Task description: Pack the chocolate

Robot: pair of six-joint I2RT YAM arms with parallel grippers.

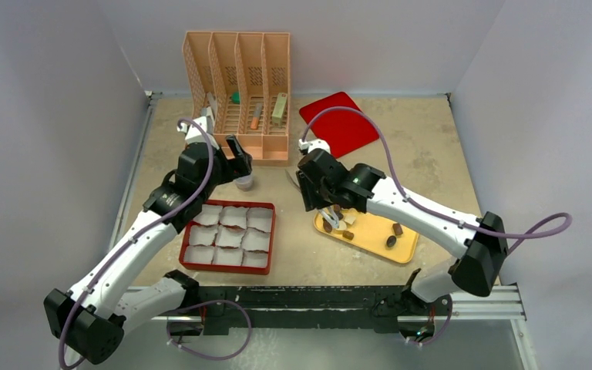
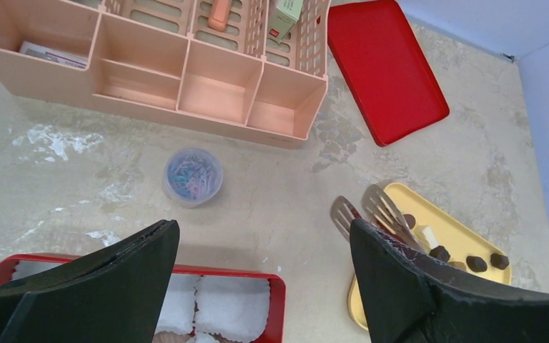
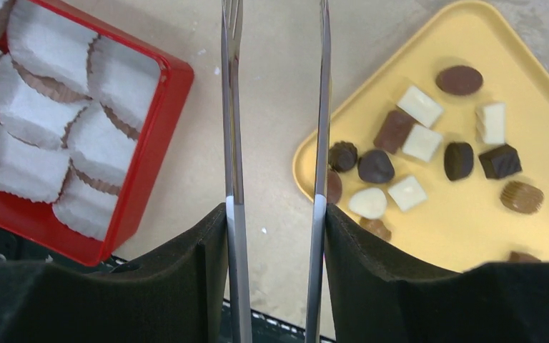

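Several chocolate pieces [image 3: 429, 153], dark, tan and white, lie on a yellow tray [image 3: 472, 229], which also shows in the top view [image 1: 370, 235]. My right gripper [image 3: 275, 211] holds metal tongs [image 3: 232, 143], whose two arms stand apart. It hovers over the table between the tray and the red box [image 3: 154, 150]. The tong tips [image 2: 382, 207] hang beyond the tray's left end with nothing between them. The red box [image 1: 187, 245] holds white paper cups, all empty as far as shows. My left gripper [image 2: 263, 227] is open and empty above the box's far edge.
A peach desk organizer [image 1: 239, 92] stands at the back. A red lid [image 1: 339, 122] lies to its right. A small clear cup of paper clips [image 2: 192, 175] sits between the organizer and the red box.
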